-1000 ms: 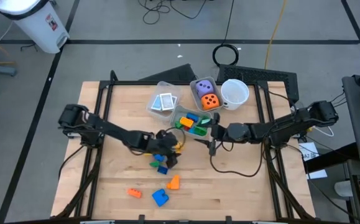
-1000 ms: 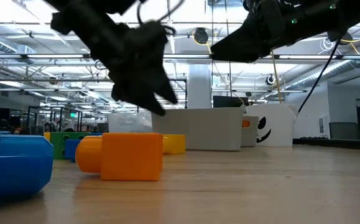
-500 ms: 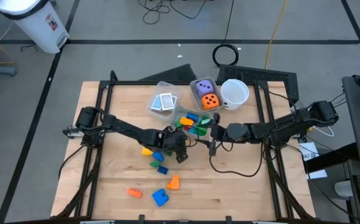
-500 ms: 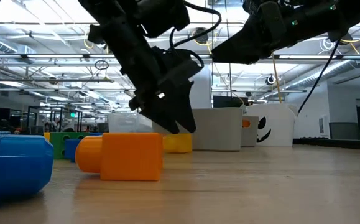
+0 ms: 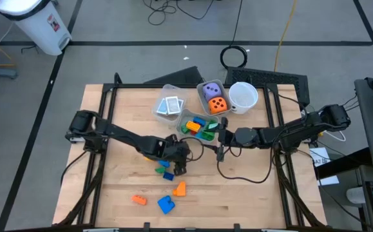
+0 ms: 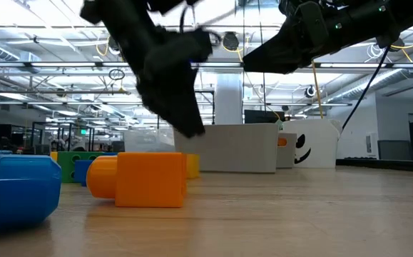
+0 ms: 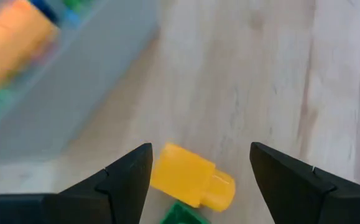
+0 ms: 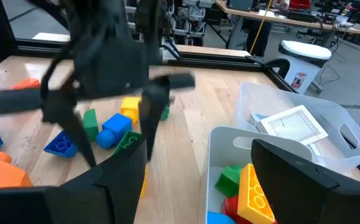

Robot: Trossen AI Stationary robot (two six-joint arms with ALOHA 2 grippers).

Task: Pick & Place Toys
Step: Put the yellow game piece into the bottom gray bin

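Mostly obscured: loose blocks near tabletop [image 5: 250, 193] centre are covered by the left pincer [image 5: 176, 156] in the high view, only a yellow block [image 7: 192, 176] and a green block [image 7: 181, 215] corner are seen past its fingers in the left wrist view, green one cut off at frame edge. Left wrist pic is motion-blurred, bin wall beside the yellow block hard to make out. In the low view only the lower left is blocked by a big orange block [image 6: 143, 179] and a blue block [image 6: 15, 193], blue one cropped at the edge.

Left arm is stretched low across the tabletop from the left side, pincer over the loose cluster w/ fingers spread apart, nothing gripped; yellow block is seen lying on the wood between the fingertips, not touched.

Right arm is extended from the right side, right pincer [image 5: 220, 140] parked just beside the block bin [image 5: 185, 118], fingers apart, nothing held.

Toy locations: assorted blocks in the block bin; purple die [image 5: 212, 91] and orange die [image 5: 218, 104] in their own bin next to the white cup [image 5: 243, 96]; cards [image 5: 169, 106] in a third bin. Orange block [image 5: 138, 200], blue block [image 5: 166, 205] and another orange one [image 5: 180, 188] are left near the front edge, well apart from the bins.
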